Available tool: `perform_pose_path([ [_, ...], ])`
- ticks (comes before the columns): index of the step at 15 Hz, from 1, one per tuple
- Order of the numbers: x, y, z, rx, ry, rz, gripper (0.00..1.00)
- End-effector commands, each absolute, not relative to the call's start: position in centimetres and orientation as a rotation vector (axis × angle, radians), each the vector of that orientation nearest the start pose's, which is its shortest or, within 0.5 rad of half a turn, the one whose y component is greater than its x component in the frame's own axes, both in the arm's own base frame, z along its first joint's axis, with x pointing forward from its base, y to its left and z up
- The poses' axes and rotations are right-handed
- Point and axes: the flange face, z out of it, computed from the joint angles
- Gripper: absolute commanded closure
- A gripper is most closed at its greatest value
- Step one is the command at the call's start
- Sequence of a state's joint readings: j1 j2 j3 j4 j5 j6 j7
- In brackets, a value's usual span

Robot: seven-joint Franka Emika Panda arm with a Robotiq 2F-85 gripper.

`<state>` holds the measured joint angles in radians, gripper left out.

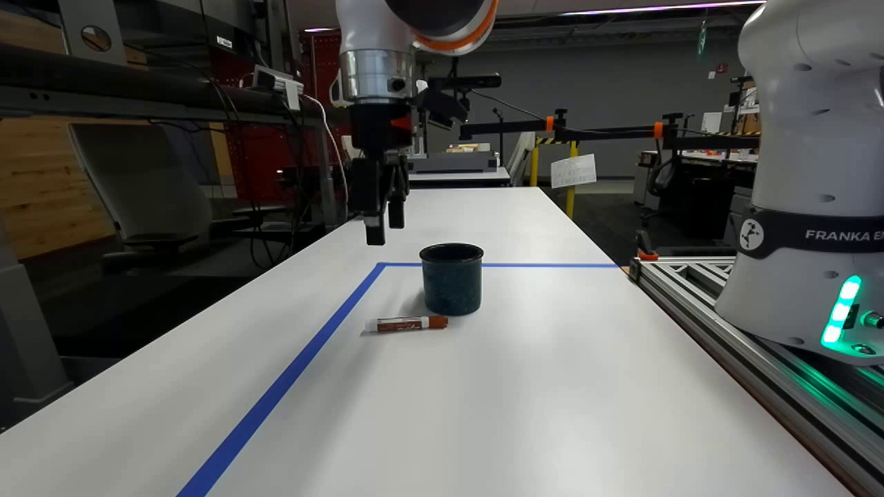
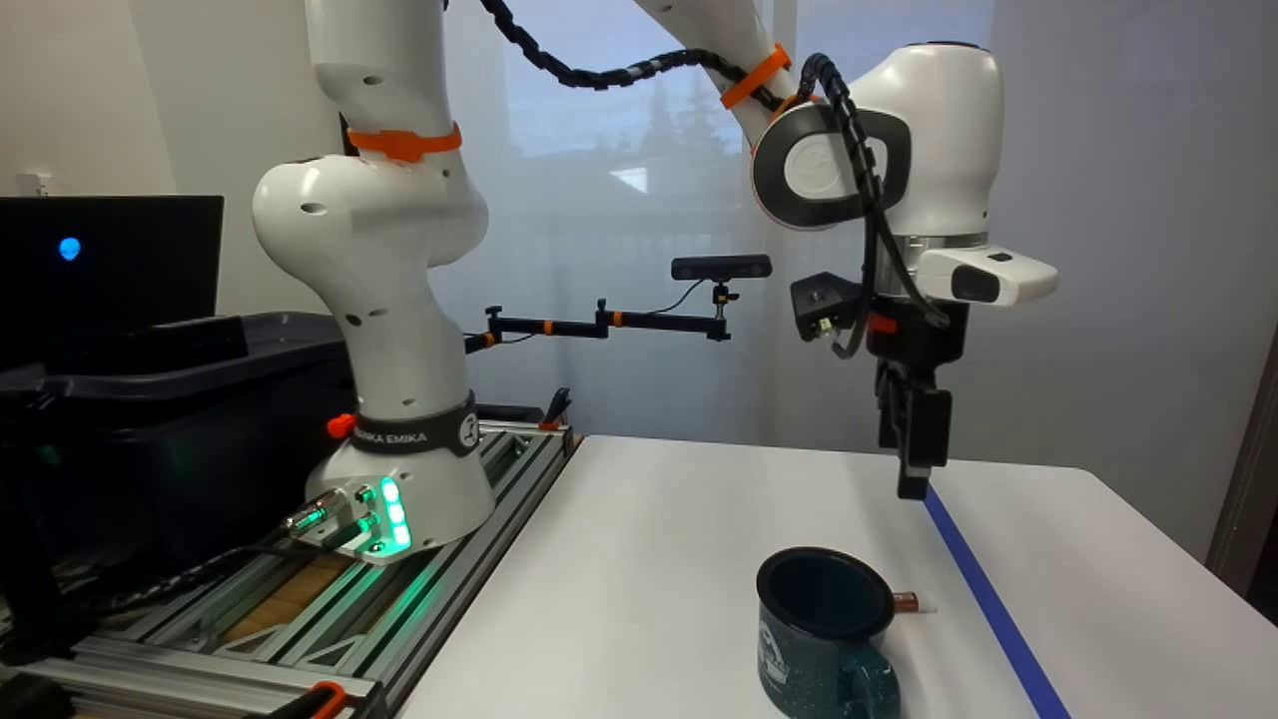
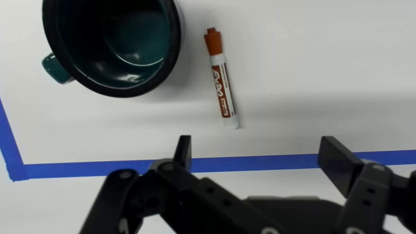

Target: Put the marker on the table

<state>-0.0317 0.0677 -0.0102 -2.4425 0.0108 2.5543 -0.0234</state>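
Note:
The marker (image 1: 407,324), white with a reddish-brown cap and label, lies flat on the white table (image 1: 566,400) beside the dark cup. In an exterior view (image 2: 907,602) the cup hides most of the marker. In the wrist view the whole marker (image 3: 222,81) shows to the right of the cup, with its cap pointing up the picture. My gripper (image 1: 385,231) points down and hangs above the table, apart from the marker. In the wrist view the fingers of the gripper (image 3: 255,139) are wide apart with nothing between them. The marker's white end lies just ahead of them.
The dark blue-green cup (image 1: 452,283) stands upright close to the marker; its handle shows in an exterior view (image 2: 871,681). Blue tape (image 1: 297,373) runs along and across the table. A metal rail frame (image 1: 732,366) holds the robot base along the table's edge.

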Motion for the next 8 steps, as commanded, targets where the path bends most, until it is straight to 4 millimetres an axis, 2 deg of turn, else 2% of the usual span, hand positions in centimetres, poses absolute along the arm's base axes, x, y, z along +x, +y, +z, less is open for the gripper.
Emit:
perform_pose_path([
  [1,47.3,-1.5,30.2,-3.141,0.073,-0.016,0.00],
  [3,47.1,-1.5,30.7,-3.144,0.087,-0.001,0.00],
  [4,48.3,-1.9,29.7,-3.134,0.067,-0.019,0.00],
  [8,48.3,-1.9,29.5,-3.134,0.069,-0.009,0.00],
])
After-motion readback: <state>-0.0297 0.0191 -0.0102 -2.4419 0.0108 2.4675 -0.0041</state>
